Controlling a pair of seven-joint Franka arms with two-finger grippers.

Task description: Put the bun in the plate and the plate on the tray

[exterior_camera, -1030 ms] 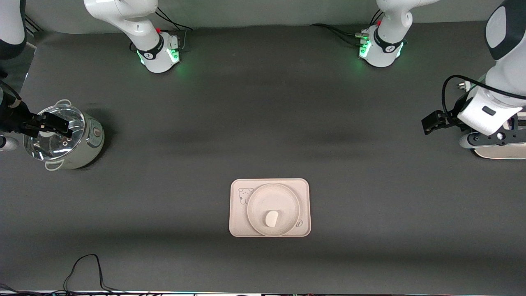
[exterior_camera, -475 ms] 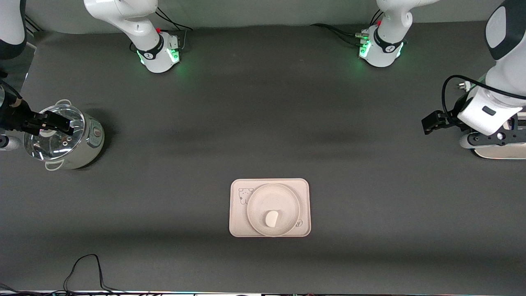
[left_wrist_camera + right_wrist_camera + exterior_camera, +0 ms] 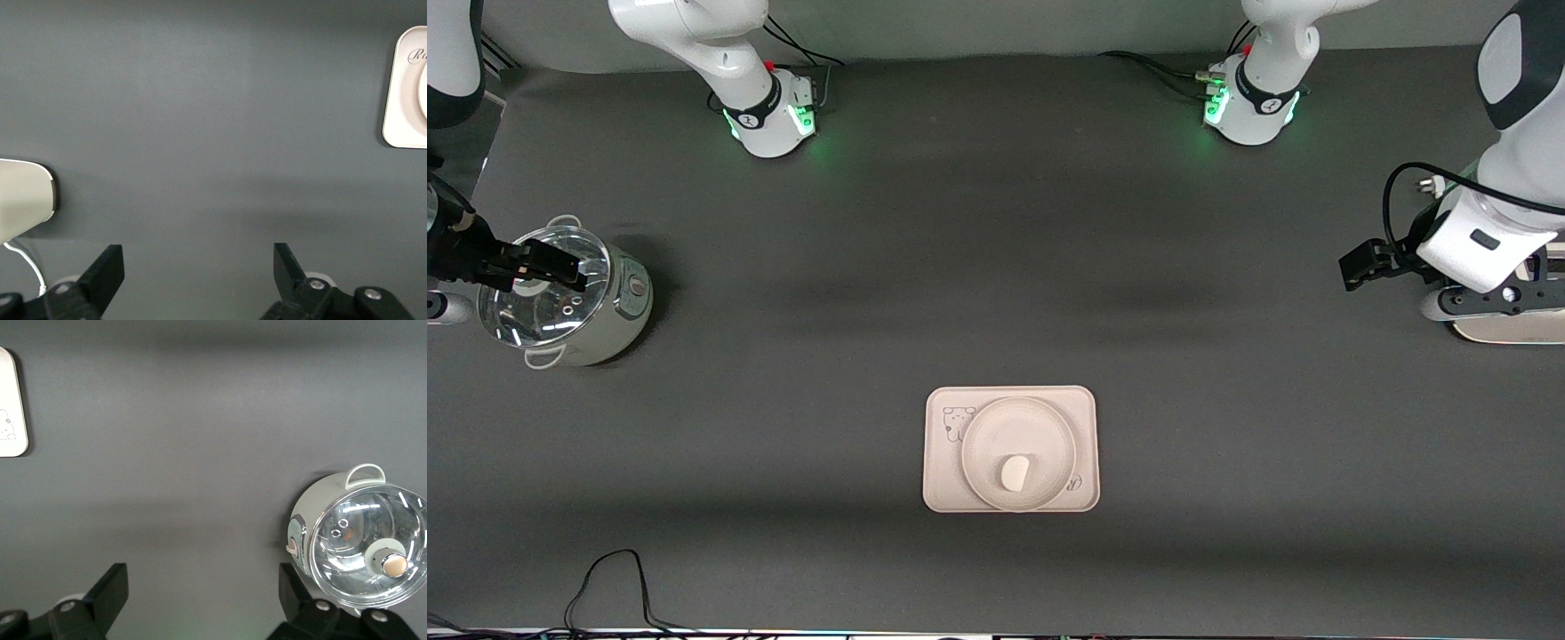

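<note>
The white bun (image 3: 1015,472) lies in the round cream plate (image 3: 1014,427). The plate sits on the cream-pink rectangular tray (image 3: 941,471) with the rabbit drawing, near the front camera at mid-table. My right gripper (image 3: 576,276) is up in the air at the right arm's end, by the pot's lid, open and empty (image 3: 200,587). My left gripper (image 3: 1352,269) is up in the air at the left arm's end, open and empty (image 3: 198,267). An edge of the tray shows in the left wrist view (image 3: 400,100), and a corner of it in the right wrist view (image 3: 10,407).
A pale green pot with a glass lid (image 3: 565,307) stands at the right arm's end and also shows in the right wrist view (image 3: 360,547). A white object (image 3: 1507,329) lies at the left arm's end. A black cable (image 3: 605,578) loops by the front edge.
My right gripper has shifted slightly by the pot. The bun, plate, tray and left arm have not moved.
</note>
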